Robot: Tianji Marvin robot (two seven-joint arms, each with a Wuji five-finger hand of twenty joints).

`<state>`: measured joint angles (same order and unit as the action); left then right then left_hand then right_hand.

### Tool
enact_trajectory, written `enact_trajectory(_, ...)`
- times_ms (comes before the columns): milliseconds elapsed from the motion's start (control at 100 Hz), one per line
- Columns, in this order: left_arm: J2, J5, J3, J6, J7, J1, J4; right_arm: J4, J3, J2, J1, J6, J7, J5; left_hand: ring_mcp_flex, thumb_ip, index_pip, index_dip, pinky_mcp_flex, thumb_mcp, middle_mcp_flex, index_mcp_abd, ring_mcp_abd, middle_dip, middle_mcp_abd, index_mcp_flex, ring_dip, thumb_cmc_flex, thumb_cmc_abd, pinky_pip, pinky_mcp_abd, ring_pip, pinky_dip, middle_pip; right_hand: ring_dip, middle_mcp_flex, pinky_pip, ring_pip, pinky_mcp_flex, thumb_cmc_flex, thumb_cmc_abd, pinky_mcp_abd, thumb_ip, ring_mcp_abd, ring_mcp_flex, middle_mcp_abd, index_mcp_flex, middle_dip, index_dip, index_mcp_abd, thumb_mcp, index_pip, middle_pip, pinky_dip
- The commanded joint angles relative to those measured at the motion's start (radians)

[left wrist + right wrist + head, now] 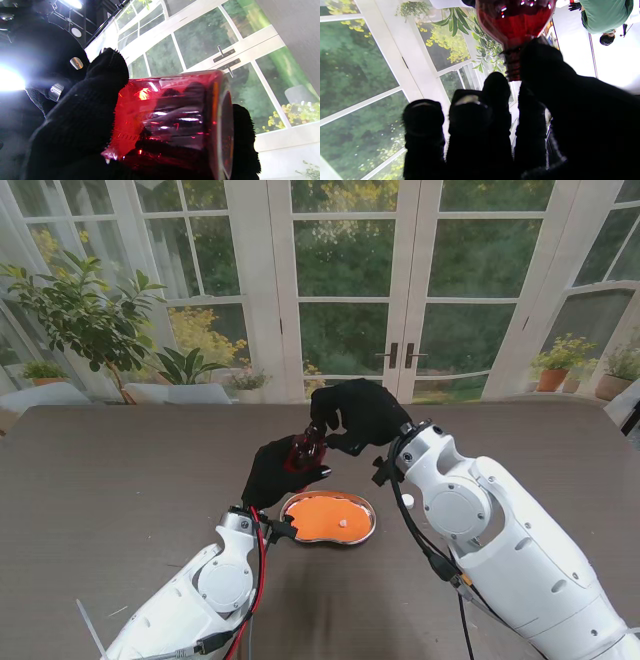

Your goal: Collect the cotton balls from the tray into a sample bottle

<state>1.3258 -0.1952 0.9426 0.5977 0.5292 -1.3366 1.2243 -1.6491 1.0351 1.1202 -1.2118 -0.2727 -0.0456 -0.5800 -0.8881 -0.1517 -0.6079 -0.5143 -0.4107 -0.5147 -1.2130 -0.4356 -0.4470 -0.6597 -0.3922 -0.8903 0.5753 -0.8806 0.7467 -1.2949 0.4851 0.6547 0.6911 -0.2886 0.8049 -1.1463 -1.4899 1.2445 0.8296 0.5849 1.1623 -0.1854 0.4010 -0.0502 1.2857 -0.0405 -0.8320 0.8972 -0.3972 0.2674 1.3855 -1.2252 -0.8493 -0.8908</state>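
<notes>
Stand view: left hand [278, 471] grips red bottle [304, 451] tilted so right hand's [362, 415] fingers pinch at its neck above tray [329, 518].

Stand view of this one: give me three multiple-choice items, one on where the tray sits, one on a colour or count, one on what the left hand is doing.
1. Where is the tray?
A. Between the two arms, near me
B. At the table's far edge
C. Under the potted plant

2. How many cotton balls show in the tray?
A. One
B. Four
C. None

3. What is the state of the left hand?
A. Open, flat on the table
B. Shut on the red bottle
C. Out of view

Answers: 1 A, it lies between the forearms; 2 A, a single white speck on the orange lining; 3 B, the fingers wrap the bottle.
</notes>
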Motion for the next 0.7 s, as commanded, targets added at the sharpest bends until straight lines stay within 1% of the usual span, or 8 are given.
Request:
enact_trajectory(0, 0.004, 0.004, 0.002, -0.005, -0.019, 0.0, 0.01, 0.003, -0.004, 0.007, -0.003, -0.004, 0.022, -0.001, -0.021, -0.015, -0.127, -0.013, 0.01, -0.323, -0.086, 0.382, 0.08, -0.003, 0.193, -0.175, -0.003, -0.158, -0.223, -0.043, -0.073, 0.018, 0.003, -0.015, 0.017, -0.025, 0.001, 0.031, 0.009, 0.026, 0.048, 0.011, 0.015, -0.029, 0.035, -0.023, -0.026, 0.003, 0.048, 0.021, 0.091, 0.037, 0.006, -0.004)
enact_trajectory(140, 0.002, 0.004, 0.003, -0.007, -0.022, -0.001, 0.012, 0.006, -0.006, 0.009, -0.002, -0.007, 0.016, -0.003, -0.021, -0.015, -0.127, -0.013, 0.01, -0.322, -0.086, 0.38, 0.08, -0.002, 0.195, -0.174, -0.003, -0.158, -0.224, -0.043, -0.073, 0.018, 0.003, -0.015, 0.015, -0.029, 0.001, 0.032, 0.008, 0.014, 0.026, 0.01, 0.014, -0.019, 0.034, -0.015, -0.083, 0.016, 0.145, -0.038, 0.094, 0.146, 0.011, -0.003)
enact_trajectory(260, 0.002, 0.004, 0.003, -0.007, -0.024, 0.0, 0.011, 0.007, -0.009, 0.009, 0.0, -0.009, 0.013, -0.009, -0.021, -0.015, -0.126, -0.013, 0.01, -0.321, -0.085, 0.379, 0.078, -0.002, 0.192, -0.173, -0.003, -0.158, -0.224, -0.043, -0.073, 0.018, 0.003, -0.015, 0.015, -0.033, 0.001, 0.032, 0.006, -0.017, -0.019, 0.007, 0.013, -0.018, 0.034, -0.014, -0.083, 0.02, 0.193, -0.081, 0.087, 0.236, 0.013, -0.004)
enact_trajectory(320, 0.002, 0.005, 0.002, -0.007, -0.025, -0.001, 0.012, 0.008, -0.009, 0.009, 0.0, -0.009, 0.011, -0.01, -0.022, -0.015, -0.126, -0.013, 0.01, -0.321, -0.086, 0.38, 0.078, -0.002, 0.192, -0.174, -0.003, -0.159, -0.223, -0.043, -0.072, 0.018, 0.004, -0.015, 0.014, -0.039, 0.001, 0.032, 0.003, -0.038, -0.032, 0.006, 0.016, -0.012, 0.034, -0.014, -0.084, 0.021, 0.226, -0.108, 0.071, 0.32, 0.015, -0.006)
enact_trajectory(400, 0.001, 0.005, 0.002, -0.007, -0.026, -0.001, 0.012, 0.008, -0.009, 0.009, 0.0, -0.011, 0.011, -0.011, -0.022, -0.014, -0.127, -0.013, 0.011, -0.322, -0.086, 0.38, 0.078, -0.002, 0.193, -0.175, -0.003, -0.158, -0.223, -0.043, -0.072, 0.018, 0.004, -0.015, 0.013, -0.04, 0.001, 0.031, -0.002, -0.083, -0.048, 0.004, 0.023, -0.01, 0.033, -0.013, -0.093, 0.022, 0.207, -0.142, 0.051, 0.431, 0.017, -0.011)
enact_trajectory(540, 0.001, 0.006, 0.002, -0.009, -0.028, -0.002, 0.013, 0.008, -0.006, 0.009, -0.006, -0.014, 0.008, -0.011, -0.021, -0.015, -0.127, -0.013, 0.012, -0.321, -0.086, 0.378, 0.078, -0.002, 0.194, -0.174, -0.003, -0.158, -0.223, -0.042, -0.071, 0.018, 0.004, -0.016, 0.011, -0.037, -0.002, 0.026, -0.005, -0.153, -0.107, 0.002, 0.012, -0.003, 0.033, -0.008, -0.098, 0.015, 0.21, -0.153, 0.033, 0.455, 0.022, -0.013)
enact_trajectory(610, 0.001, 0.005, 0.002, -0.011, -0.027, -0.002, 0.014, 0.009, -0.006, 0.013, -0.012, -0.01, -0.007, -0.006, -0.02, -0.015, -0.127, -0.013, 0.011, -0.321, -0.086, 0.378, 0.077, -0.002, 0.193, -0.174, -0.003, -0.158, -0.223, -0.042, -0.071, 0.017, 0.004, -0.016, 0.01, -0.035, -0.005, 0.025, -0.006, -0.223, -0.195, -0.001, -0.045, 0.003, 0.033, -0.003, -0.109, -0.001, 0.199, -0.145, -0.005, 0.44, 0.026, -0.015)
enact_trajectory(690, 0.001, 0.008, 0.001, -0.012, -0.029, -0.002, 0.014, 0.007, -0.007, 0.017, -0.018, 0.005, -0.013, 0.017, -0.02, -0.015, -0.126, -0.013, 0.011, -0.321, -0.085, 0.379, 0.077, -0.002, 0.191, -0.174, -0.003, -0.159, -0.224, -0.042, -0.072, 0.018, 0.004, -0.015, 0.008, -0.035, -0.009, 0.022, -0.015, -0.265, -0.268, -0.011, -0.015, 0.018, 0.032, 0.008, -0.14, -0.049, 0.243, -0.12, -0.068, 0.341, 0.022, -0.02)
